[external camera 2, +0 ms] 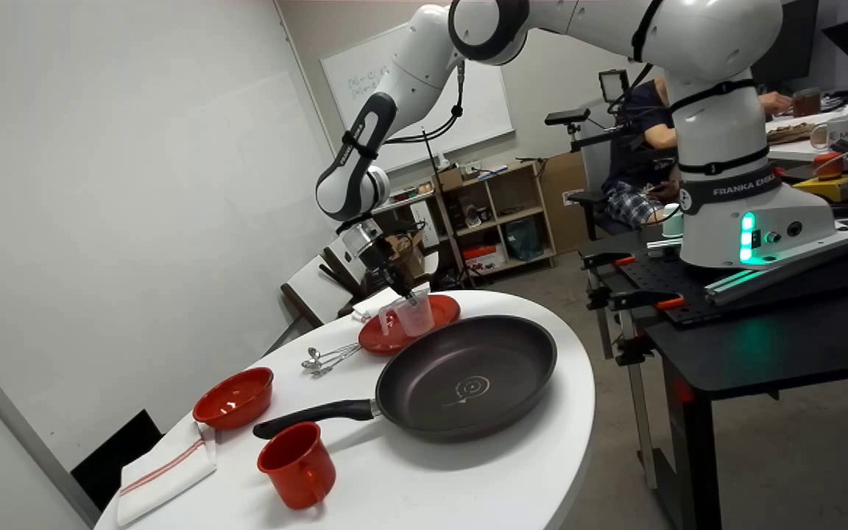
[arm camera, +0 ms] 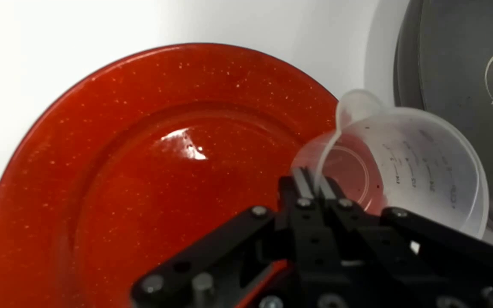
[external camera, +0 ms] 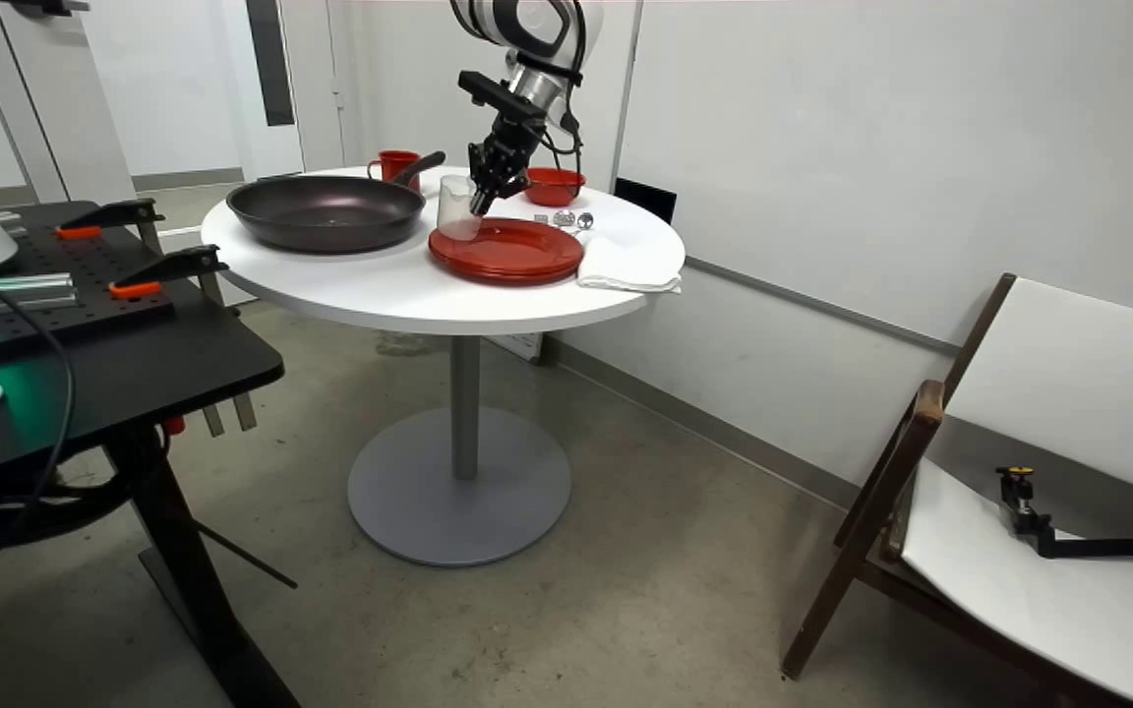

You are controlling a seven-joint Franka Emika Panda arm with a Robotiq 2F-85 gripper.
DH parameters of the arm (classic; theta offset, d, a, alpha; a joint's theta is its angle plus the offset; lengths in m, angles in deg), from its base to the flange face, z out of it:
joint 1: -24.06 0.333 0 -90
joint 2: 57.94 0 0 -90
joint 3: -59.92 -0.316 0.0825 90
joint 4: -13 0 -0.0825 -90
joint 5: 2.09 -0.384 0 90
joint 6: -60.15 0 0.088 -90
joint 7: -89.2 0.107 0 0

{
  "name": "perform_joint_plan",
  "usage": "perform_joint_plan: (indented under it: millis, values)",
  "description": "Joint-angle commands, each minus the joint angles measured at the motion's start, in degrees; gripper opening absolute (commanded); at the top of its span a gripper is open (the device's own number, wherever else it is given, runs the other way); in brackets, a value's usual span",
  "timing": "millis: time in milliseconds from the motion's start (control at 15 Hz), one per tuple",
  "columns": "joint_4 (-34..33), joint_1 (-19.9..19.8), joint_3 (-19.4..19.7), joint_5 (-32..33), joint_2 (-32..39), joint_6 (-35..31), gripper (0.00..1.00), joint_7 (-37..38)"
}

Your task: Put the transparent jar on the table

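The transparent jar, a clear cup with a spout, a handle and printed marks, is in both exterior views (external camera: 455, 211) (external camera 2: 417, 316) and in the wrist view (arm camera: 426, 171). My gripper (external camera: 479, 208) is shut on the jar's wall near the rim; its fingertips (arm camera: 313, 184) pinch the rim in the wrist view. The jar is roughly upright over the edge of the red plates (external camera: 507, 251), beside the pan. I cannot tell whether its base touches a plate. The round white table (external camera: 360, 290) stands under everything, also in an exterior view (external camera 2: 461, 486).
A large dark pan (external camera 2: 468, 375) stands beside the jar, its handle pointing toward a red mug (external camera 2: 299, 464). A red bowl (external camera 2: 235, 397), metal measuring spoons (external camera 2: 328, 359) and a white cloth (external camera: 630, 264) are around the plates. A black desk (external camera 2: 762, 346) carries the arm's base.
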Motion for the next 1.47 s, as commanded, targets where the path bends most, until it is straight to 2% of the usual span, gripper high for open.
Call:
perform_joint_plan:
  millis: [0, 467, 933, 1400]
  values:
    - [2.69, -0.16, -0.05, -0.31, -2.83, -0.13, 0.01, 0.68]
    - [3.49, 2.08, 0.49, 3.07, -10.29, 0.56, 0.01, 0.02]
    - [2.56, 7.59, 0.09, 10.59, -17.00, 2.85, 0.01, -0.74]
    - [7.64, 9.22, -0.90, 10.57, -23.68, 3.31, 0.01, -2.62]
